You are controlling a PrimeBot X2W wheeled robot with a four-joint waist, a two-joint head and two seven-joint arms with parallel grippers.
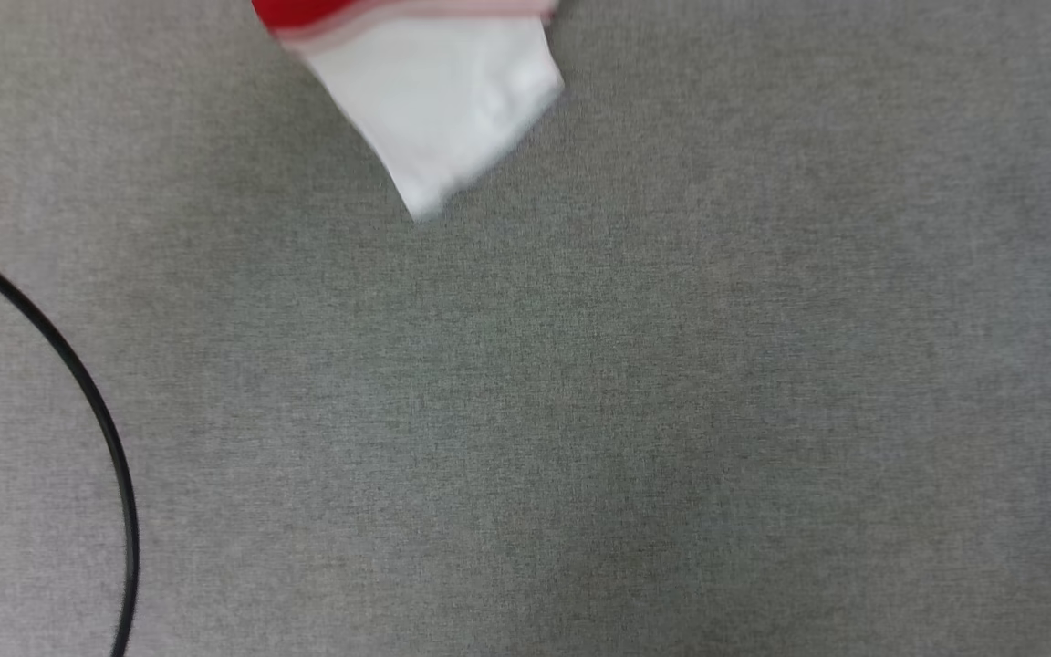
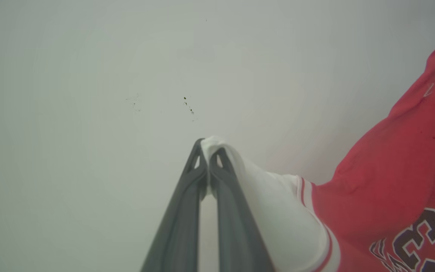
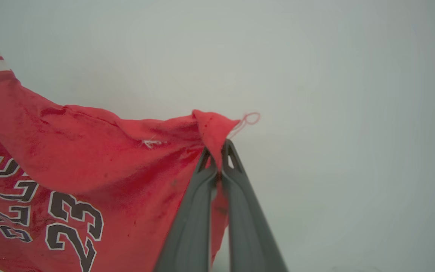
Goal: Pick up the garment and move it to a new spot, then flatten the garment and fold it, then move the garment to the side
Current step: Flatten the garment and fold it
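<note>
The garment is a red jersey-style T-shirt with white sleeves and black white-outlined letters and numbers. A white sleeve of the garment (image 1: 439, 100) with striped trim hangs into the head view from the top edge, above the grey surface. In the left wrist view my left gripper (image 2: 209, 151) is shut on a white sleeve of the garment (image 2: 383, 181), which drapes off to the right. In the right wrist view my right gripper (image 3: 217, 153) is shut on a red corner of the garment (image 3: 89, 162), which hangs to the left with a loose thread at the pinch.
A grey fabric-like surface (image 1: 580, 411) lies below. A thin black cable (image 1: 78, 383) curves across its left side. A plain pale wall (image 2: 127, 75) stands behind both grippers.
</note>
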